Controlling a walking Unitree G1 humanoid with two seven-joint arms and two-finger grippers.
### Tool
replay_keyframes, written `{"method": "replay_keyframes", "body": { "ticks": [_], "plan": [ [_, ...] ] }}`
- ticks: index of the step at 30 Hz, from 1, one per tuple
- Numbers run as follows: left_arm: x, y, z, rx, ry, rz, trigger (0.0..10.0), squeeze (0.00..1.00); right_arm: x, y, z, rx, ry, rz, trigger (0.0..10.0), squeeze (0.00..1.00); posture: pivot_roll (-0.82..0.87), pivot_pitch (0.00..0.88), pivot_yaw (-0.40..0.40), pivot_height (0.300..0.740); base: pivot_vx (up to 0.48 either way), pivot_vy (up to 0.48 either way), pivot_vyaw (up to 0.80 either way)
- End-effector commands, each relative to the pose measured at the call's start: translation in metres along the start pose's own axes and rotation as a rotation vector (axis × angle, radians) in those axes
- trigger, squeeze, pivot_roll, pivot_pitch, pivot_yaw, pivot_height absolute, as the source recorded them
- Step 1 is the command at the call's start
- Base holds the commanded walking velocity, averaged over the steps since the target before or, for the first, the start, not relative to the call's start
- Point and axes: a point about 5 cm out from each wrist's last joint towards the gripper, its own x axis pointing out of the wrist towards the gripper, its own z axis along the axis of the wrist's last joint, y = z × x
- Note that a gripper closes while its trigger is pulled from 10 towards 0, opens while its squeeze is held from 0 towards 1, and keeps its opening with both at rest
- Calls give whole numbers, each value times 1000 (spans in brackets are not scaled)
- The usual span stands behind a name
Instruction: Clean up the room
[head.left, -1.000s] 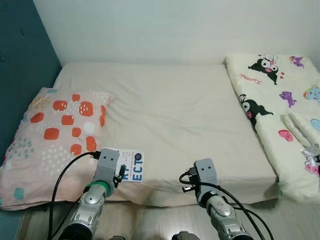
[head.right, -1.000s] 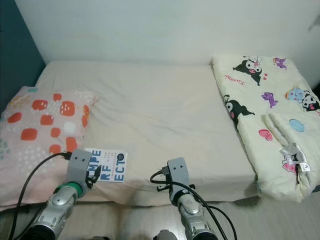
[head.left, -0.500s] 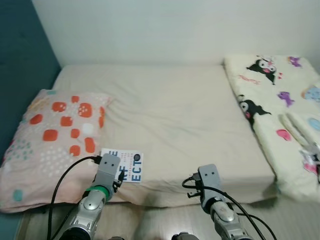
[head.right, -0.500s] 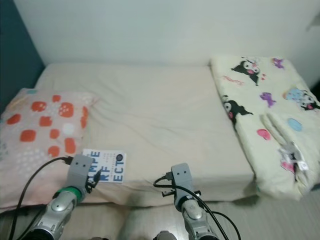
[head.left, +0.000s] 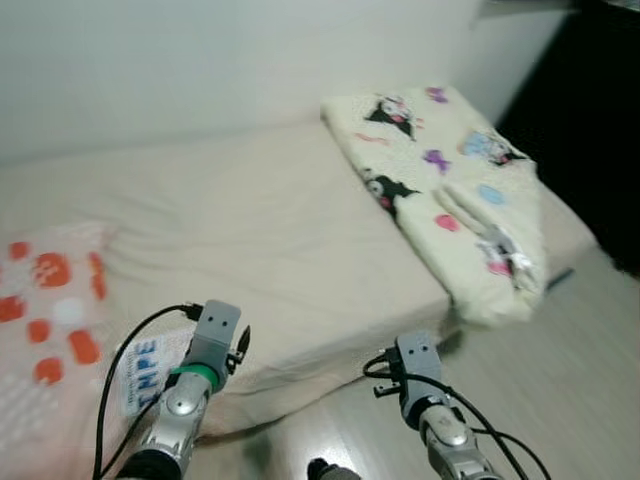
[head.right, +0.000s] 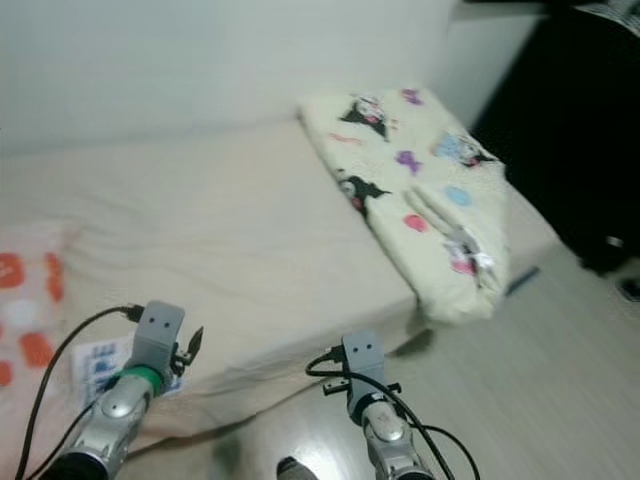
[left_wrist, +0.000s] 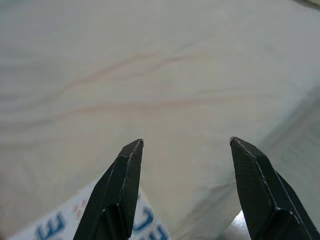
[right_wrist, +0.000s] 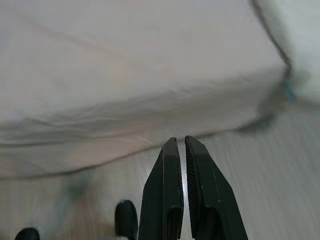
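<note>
Bed (head.left: 250, 220) is the surface you are working at: it carries a cream sheet, lightly creased, and runs from the white wall (head.left: 200, 70) to the pale wood floor (head.left: 560, 380). Three items lie on it.

- Folded quilt (head.left: 440, 180) — cream, printed with black, purple and blue cartoon figures. It lies along the bed's right end, and its near corner reaches the mattress edge above the floor.
- Pillow (head.left: 45, 330) — pink with orange-red patches, at the bed's left end, cut off by the frame edge.
- Card (head.left: 140, 370) — white with blue block letters, flat on the sheet just beside the pillow, near the front edge. The left arm partly covers it.

Left pincer (left_wrist: 182, 150): you will find its two black fingers spread wide with nothing between them, held over the sheet near the bed's front edge; a corner of the card shows under them in the wrist view.

Right pincer (right_wrist: 180, 145): its fingers are pressed together and empty, held low over the floor just in front of the bed's side.

Both eye views are slightly blurred — fine print on the card is not readable.
</note>
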Motion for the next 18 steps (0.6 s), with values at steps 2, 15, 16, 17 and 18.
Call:
{"method": "replay_keyframes", "body": {
  "ticks": [2, 15, 16, 17, 18],
  "plan": [
    [-3, -7, -6, -9, 15, -14, 10000, 0, -2, -2, -5, 4, 15, -11, 10000, 0, -1, 54, -11, 740, 0, 0, -800],
    [-3, -6, -5, -13, -8, -15, 10000, 0, 0, 1, 1, 9, -20, 2, 10000, 0, -1, 69, -12, 740, 0, 0, -800],
    [-3, -6, -5, -13, -8, -15, 10000, 0, 0, 1, 1, 9, -20, 2, 10000, 0, -1, 69, -12, 740, 0, 0, -800],
    [-3, -6, -4, -18, -11, -11, 10000, 0, 0, 0, 1, 7, -19, 0, 10000, 0, -2, 72, -10, 740, 0, 0, -800],
    [-3, -6, -4, -18, -11, -11, 10000, 0, 0, 0, 1, 7, -19, 0, 10000, 0, -2, 72, -10, 740, 0, 0, -800]
  ]
}}
